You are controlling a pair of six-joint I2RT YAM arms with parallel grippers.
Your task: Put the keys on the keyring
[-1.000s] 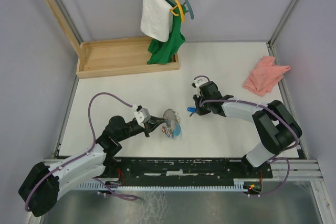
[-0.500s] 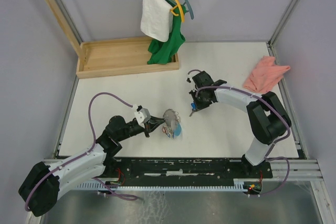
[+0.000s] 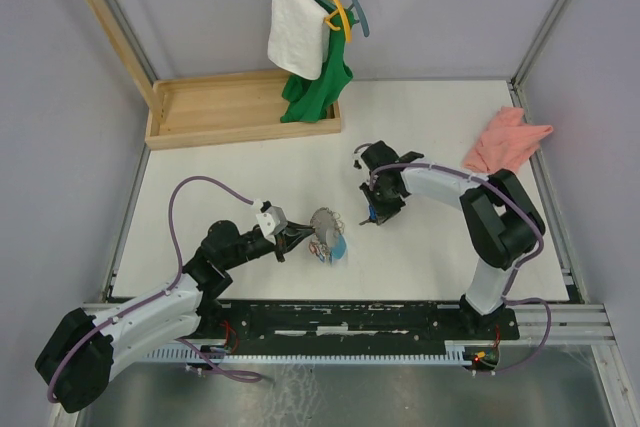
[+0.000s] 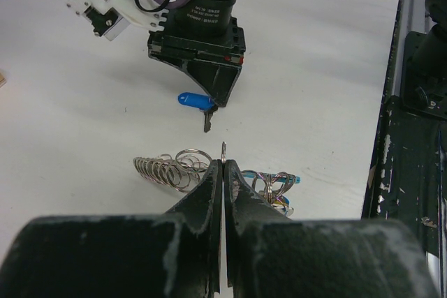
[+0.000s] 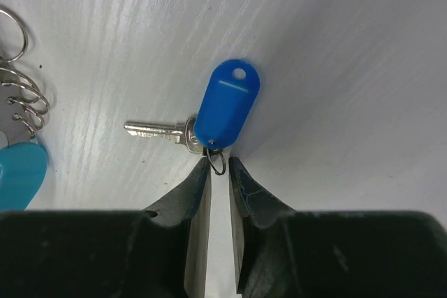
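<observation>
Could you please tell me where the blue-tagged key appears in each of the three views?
Top external: blue-tagged key just right of centre.
Left wrist: upper middle.
Right wrist: centre of the picture.
Shared landmark: the ring coil, near the key in every view.

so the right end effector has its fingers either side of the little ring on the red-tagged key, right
Not red: the tag is blue. The right wrist view shows the right end effector with its fingers either side of the little ring on the blue-tagged key.
</observation>
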